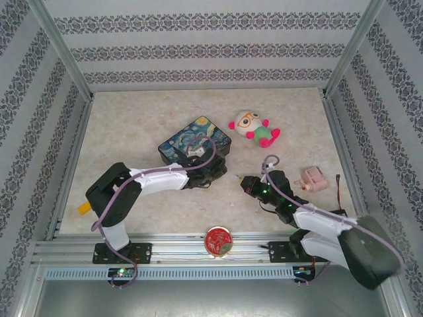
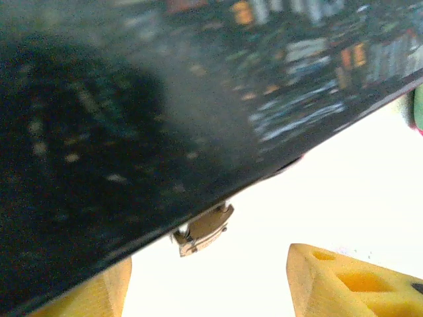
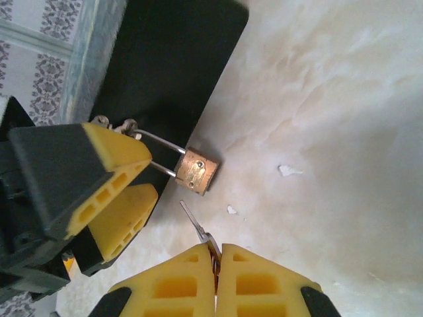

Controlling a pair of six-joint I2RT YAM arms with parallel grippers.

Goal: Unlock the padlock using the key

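Brass-bodied tiny padlock (image 3: pixel 197 171) hangs from the clasp of the dark painted tin box (image 3: pixel 178 66); your left gripper (image 3: pixel 153 177) stands spread at its shackle (image 3: pixel 162 142), your right gripper (image 3: pixel 217 277) pinches the thin silvery key (image 3: pixel 193 221); next, steer its tip into the keyhole.

Bare surface (image 3: pixel 317 132) lies open on the padlock's (image 3: pixel 198 170) side away from the tin (image 3: pixel 172 59). The tin and left end effector (image 3: pixel 151 175) crowd the other. A doll (image 1: pixel 254 127) and pink toy (image 1: pixel 312 178) stand well apart.

The padlock (image 3: pixel 198 170) hangs on the tin box's clasp; key (image 3: pixel 193 221) close by.
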